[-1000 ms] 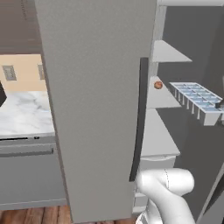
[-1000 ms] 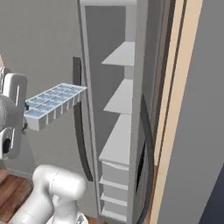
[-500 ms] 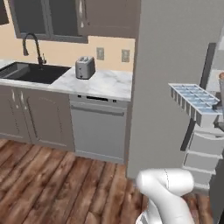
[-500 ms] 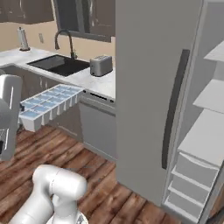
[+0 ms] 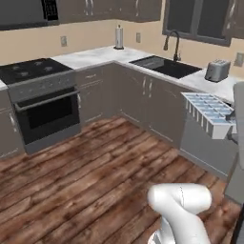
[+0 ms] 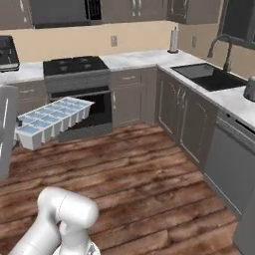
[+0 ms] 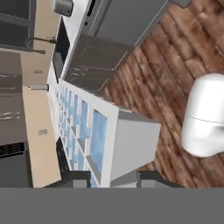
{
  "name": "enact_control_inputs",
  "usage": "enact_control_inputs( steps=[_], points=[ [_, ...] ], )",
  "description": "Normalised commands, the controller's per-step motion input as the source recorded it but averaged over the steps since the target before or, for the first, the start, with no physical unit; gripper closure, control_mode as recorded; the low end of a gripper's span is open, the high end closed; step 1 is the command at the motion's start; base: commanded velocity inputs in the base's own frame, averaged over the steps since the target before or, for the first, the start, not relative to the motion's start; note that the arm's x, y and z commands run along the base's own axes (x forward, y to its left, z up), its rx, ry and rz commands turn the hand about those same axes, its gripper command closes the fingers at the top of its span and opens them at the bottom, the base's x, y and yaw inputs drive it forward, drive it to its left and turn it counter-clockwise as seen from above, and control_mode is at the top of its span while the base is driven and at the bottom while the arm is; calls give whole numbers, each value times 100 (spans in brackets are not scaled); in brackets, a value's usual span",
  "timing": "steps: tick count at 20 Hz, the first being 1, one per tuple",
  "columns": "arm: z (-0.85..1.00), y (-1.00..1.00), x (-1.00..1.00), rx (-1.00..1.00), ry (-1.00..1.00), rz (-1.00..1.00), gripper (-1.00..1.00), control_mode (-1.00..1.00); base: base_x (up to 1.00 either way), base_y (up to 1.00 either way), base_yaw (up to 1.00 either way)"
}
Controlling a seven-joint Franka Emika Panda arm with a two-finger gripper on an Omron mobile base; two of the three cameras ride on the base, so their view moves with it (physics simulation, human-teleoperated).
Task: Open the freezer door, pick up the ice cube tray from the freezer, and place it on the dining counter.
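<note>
The ice cube tray (image 5: 208, 113) is a pale blue-white grid of square compartments, held level in the air above the wooden floor. My gripper (image 7: 111, 178) is shut on one short end of it, with a dark fingertip (image 7: 74, 178) on each side of the tray's end wall. The right base view has the tray (image 6: 50, 121) at the left, reaching out from my hand (image 6: 7, 132). The tray (image 7: 98, 133) runs away from the fingers in the hand view. The freezer, its door and the dining counter are out of view.
A kitchen corner lies ahead: a stove with oven (image 5: 43, 97) on the left, a sink (image 5: 164, 66) with tap and a toaster (image 5: 217, 70) on the marble worktop, and a dishwasher (image 6: 231, 167) on the right. Open wooden floor (image 5: 95, 162) lies between the cabinets and the base.
The whole picture has swung from the freezer to the kitchen corner with stove and sink, so the base has turned. The tray has stayed in my shut gripper at the same height.
</note>
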Motion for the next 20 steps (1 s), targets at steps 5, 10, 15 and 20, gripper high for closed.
enact_control_inputs(
  steps=[5,10,15,20],
  points=[
    [0,0,0,0,0,0,100,100,-29,32,100],
    [0,0,0,0,0,0,100,100,-26,19,100],
    [0,0,0,0,0,0,100,100,-23,11,100],
    [0,0,0,0,0,0,100,100,-15,7,100]
  ],
)
